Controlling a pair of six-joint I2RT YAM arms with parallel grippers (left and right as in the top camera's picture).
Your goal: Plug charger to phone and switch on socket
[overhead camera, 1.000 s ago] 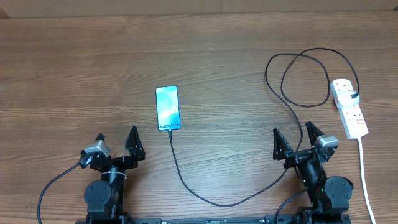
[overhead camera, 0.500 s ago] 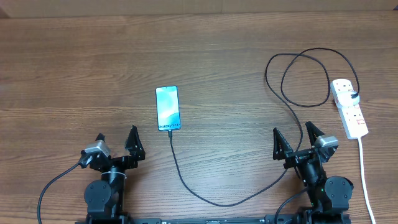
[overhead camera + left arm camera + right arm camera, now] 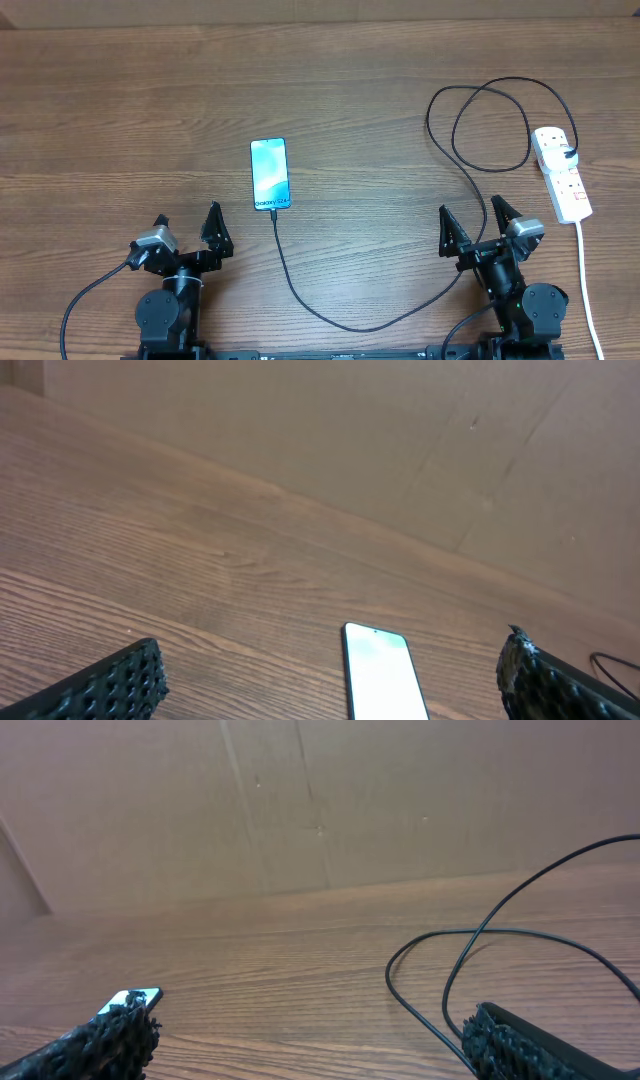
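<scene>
- Both arms sit low at my near edge; L gripper point(image 3: 186, 222) & R gripper point(image 3: 470, 212) wide open, empty.
- Phone point(image 3: 269, 174) mid-table, screen lit, charger point(image 3: 330, 318) tip at its near end.
- Socket point(image 3: 562, 174) far right.

Showing matt brown wood with a fine grain all over the surface point(image 3: 120, 100). Shining smooth and glossy, like glass, on the face of the phone point(image 3: 269, 173). Looking like thin black plastic, smooth and a little shiny, along the charger point(image 3: 350, 328). Showing hard white plastic, smooth, on the socket point(image 3: 562, 175). Carrying rough, dotted black material on the fingers point(image 3: 110, 685) of the left pincer point(image 3: 186, 215) and the right pincer point(image 3: 470, 208). Looking matt and cardboard-like on the brown panel point(image 3: 300, 430) behind.
</scene>
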